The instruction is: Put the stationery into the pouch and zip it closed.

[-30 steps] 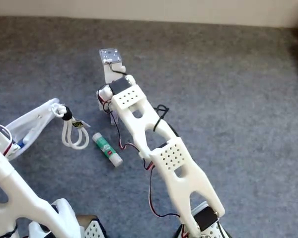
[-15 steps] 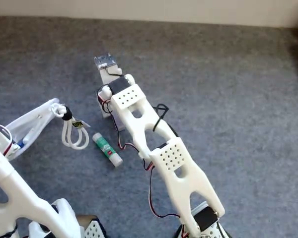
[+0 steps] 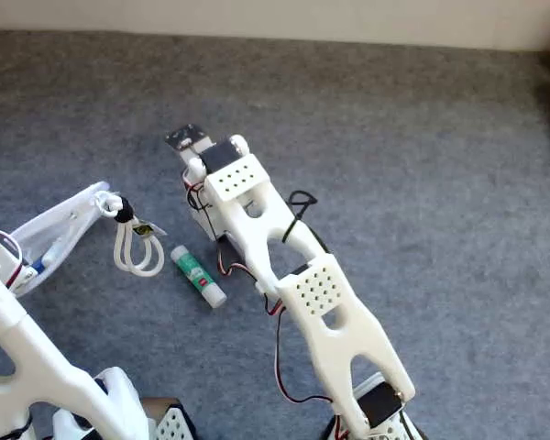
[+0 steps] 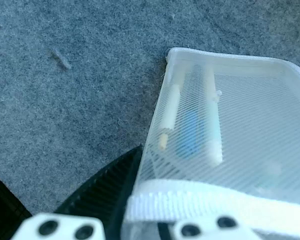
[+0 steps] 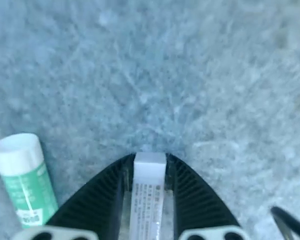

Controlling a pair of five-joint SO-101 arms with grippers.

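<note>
A translucent white mesh pouch (image 3: 62, 227) lies at the left, its mouth toward the middle, with a white cord loop (image 3: 135, 249) at its zipper end. My left gripper (image 4: 140, 192) is shut on the pouch's (image 4: 240, 120) edge. Inside it lie a blue pen (image 4: 189, 132) and two white pens. A green-and-white glue stick (image 3: 199, 275) lies on the carpet between the pouch and my right arm (image 3: 257, 215). My right gripper (image 5: 149, 163) is shut on a small white eraser (image 5: 147, 192), just above the carpet, with the glue stick (image 5: 24, 179) close beside it.
Grey carpet (image 3: 422, 165) covers the whole surface, with open room at the right and the far side. A pale wall strip (image 3: 348, 18) runs along the far edge. Thin cables (image 3: 298, 203) hang off the right arm.
The right arm's wrist has tipped down and drawn back toward the glue stick, carrying the eraser. The left arm and pouch have stayed still.
</note>
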